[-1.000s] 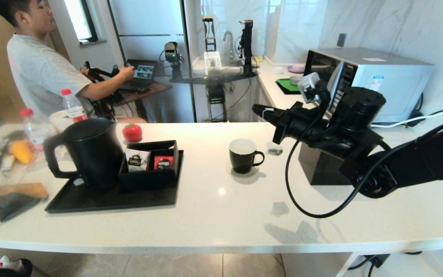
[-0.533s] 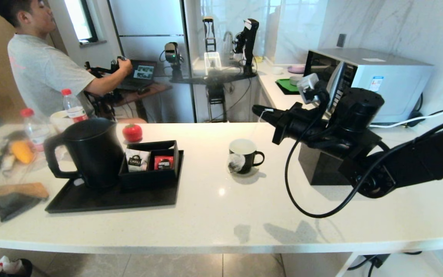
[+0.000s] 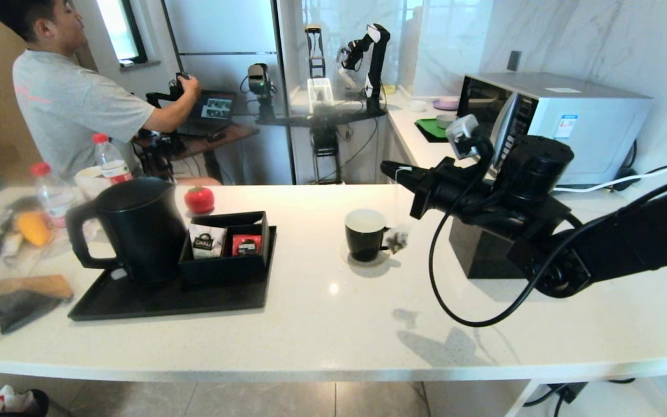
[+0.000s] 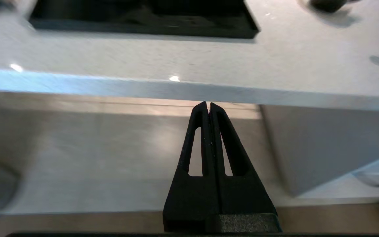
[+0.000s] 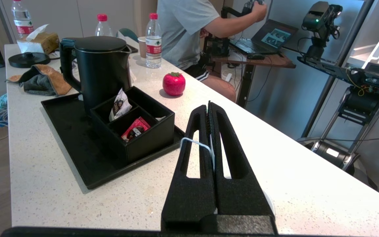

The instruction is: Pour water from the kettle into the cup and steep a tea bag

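Observation:
The black cup (image 3: 365, 234) with a white inside stands on a clear coaster mid-counter. My right gripper (image 3: 388, 168) hovers above and just right of it, shut on the tea bag's tag and string (image 5: 192, 142). The tea bag (image 3: 398, 238) hangs on the string outside the cup, by the handle. The black kettle (image 3: 136, 229) stands upright on the black tray (image 3: 136, 301) at the left, also seen as the kettle (image 5: 100, 65) in the right wrist view. My left gripper (image 4: 208, 104) is shut and empty, below the counter's front edge (image 4: 189, 89).
A black divided box (image 3: 226, 249) on the tray holds a white packet and a red packet. A red tomato-shaped object (image 3: 199, 199), bottles and a cloth (image 3: 15, 301) sit at the left. A black block (image 3: 478, 255) stands under my right arm; a microwave (image 3: 571, 116) is behind.
The tea bag has swung on its string: right of the cup, then across its front left, now back by the handle. My right gripper has barely moved.

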Available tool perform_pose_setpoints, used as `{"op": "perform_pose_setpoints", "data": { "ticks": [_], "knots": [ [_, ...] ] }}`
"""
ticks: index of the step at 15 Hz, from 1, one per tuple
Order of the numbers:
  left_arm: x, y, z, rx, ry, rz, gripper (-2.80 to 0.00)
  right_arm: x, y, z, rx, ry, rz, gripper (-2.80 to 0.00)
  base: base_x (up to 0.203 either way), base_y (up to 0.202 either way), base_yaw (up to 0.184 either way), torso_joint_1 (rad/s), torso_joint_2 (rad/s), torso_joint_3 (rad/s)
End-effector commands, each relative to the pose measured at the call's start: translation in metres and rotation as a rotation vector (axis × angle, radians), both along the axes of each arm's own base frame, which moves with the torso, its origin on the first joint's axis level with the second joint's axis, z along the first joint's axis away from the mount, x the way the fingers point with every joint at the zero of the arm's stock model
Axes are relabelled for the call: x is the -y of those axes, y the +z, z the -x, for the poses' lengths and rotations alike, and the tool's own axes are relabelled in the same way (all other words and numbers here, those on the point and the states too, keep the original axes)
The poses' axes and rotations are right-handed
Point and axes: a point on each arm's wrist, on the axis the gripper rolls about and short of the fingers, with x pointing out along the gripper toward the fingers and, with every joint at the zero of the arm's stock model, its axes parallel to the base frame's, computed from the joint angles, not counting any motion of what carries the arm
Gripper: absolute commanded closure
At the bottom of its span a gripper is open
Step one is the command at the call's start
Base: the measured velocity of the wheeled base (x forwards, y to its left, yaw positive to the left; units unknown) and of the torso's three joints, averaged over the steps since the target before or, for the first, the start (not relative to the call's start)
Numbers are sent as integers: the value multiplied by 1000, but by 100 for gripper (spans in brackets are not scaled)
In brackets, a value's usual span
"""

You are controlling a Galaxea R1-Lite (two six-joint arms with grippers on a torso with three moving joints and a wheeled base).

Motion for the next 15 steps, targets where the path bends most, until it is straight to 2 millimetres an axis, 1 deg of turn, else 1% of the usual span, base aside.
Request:
{"op": "perform_pose_setpoints", "data": {
  "ticks": [1,2,3,8,10,13,15],
  "knots": [
    [0,-2,0,-5,-36,-147,0,0,-1,0,5,3,0,0,0,0,0,0,0,0],
    [0,-4,1,-20,-72,-225,0,0,-2,0,5,3,1,0,0,0,0,0,0,0],
    [1,-5,1,-24,-99,-254,0,0,-2,0,7,3,-1,0,0,0,0,0,0,0],
    [1,-5,1,-28,-97,-237,0,-2,3,-4,17,4,-8,0,0,0,0,0,0,0],
    [1,-5,1,-28,-97,-236,0,2,4,-7,23,-7,-11,0,0,0,0,0,0,0],
    [1,-5,1,-32,-79,-236,0,7,8,-20,38,-33,-18,0,0,0,0,0,0,0],
    [1,-5,-2,-80,-35,-237,0,7,9,-31,48,-39,-23,0,0,0,0,0,0,0]
  ]
}}
